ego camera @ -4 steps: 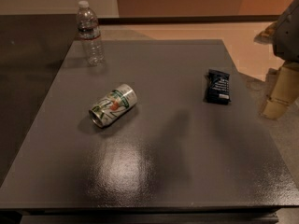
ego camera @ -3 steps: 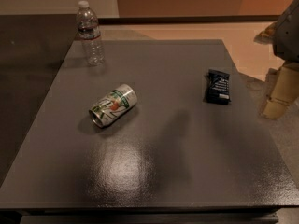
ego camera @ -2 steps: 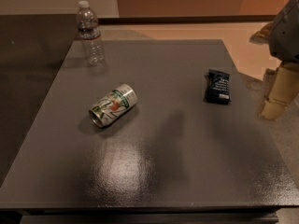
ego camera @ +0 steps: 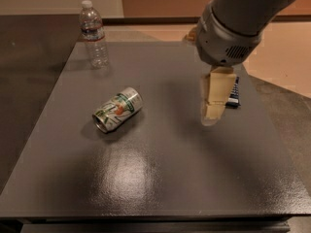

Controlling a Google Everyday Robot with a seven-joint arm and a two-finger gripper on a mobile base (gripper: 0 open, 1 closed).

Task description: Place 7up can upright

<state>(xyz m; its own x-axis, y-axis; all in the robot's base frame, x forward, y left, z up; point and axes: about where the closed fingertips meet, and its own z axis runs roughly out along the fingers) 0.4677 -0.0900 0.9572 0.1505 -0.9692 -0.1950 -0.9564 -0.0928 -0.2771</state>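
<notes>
The 7up can (ego camera: 117, 109) is lying on its side, left of the middle of the grey table (ego camera: 160, 178), with one silver end pointing toward the near left. The gripper (ego camera: 213, 114) is hanging over the right half, well apart from the can; it is open. A dark packet (ego camera: 234, 95) is peeking out just behind it, near the right edge. A water bottle (ego camera: 94, 34) is standing by the far left corner. Bare tabletop is lying between can and gripper and across the near half.

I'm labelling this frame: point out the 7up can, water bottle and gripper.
7up can (ego camera: 118, 109): camera view, middle of its label.
water bottle (ego camera: 94, 35): camera view, mid-body.
gripper (ego camera: 214, 112): camera view, its lower end, right of the can.
</notes>
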